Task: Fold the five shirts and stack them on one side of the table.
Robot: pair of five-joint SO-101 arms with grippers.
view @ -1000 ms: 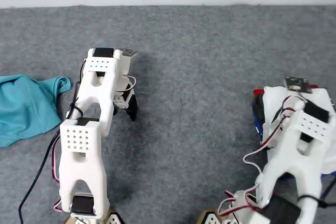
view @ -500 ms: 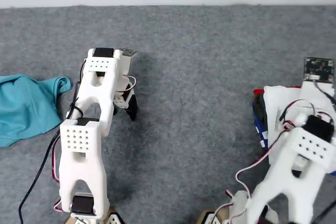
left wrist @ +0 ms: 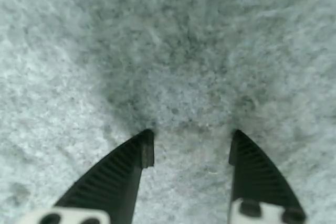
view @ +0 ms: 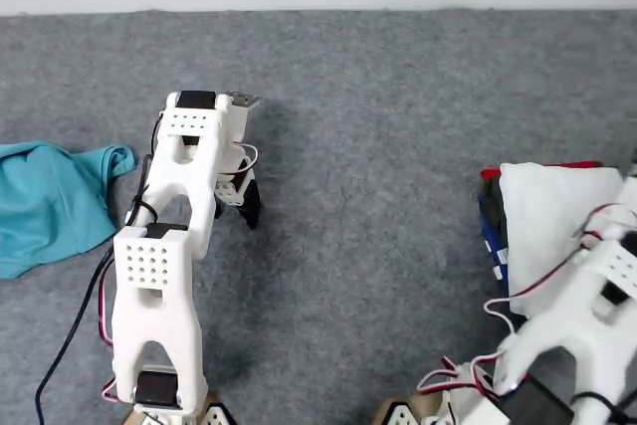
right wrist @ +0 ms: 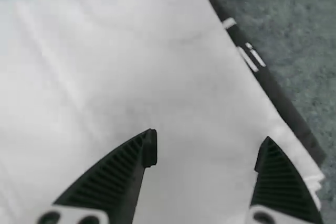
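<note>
- Reaching out from the near edge, the left arm [view: 164,276] stretches over the left half of the bench [view: 398,97], with the left gripper [left wrist: 191,148] pointing down at the grey cover.
- The right arm [view: 587,325] is bent at the near right corner, and the right gripper [right wrist: 207,150] hangs over a stack.
- A crumpled teal shirt [view: 45,201] lies at the left edge, apart from the left arm.
- A folded white shirt [view: 552,216] tops the stack at the right edge; a red shirt [view: 542,165] and a dark blue shirt [view: 490,226] peek out beneath.
- Both grippers' fingers [left wrist: 126,171] stand apart and hold nothing.
</note>
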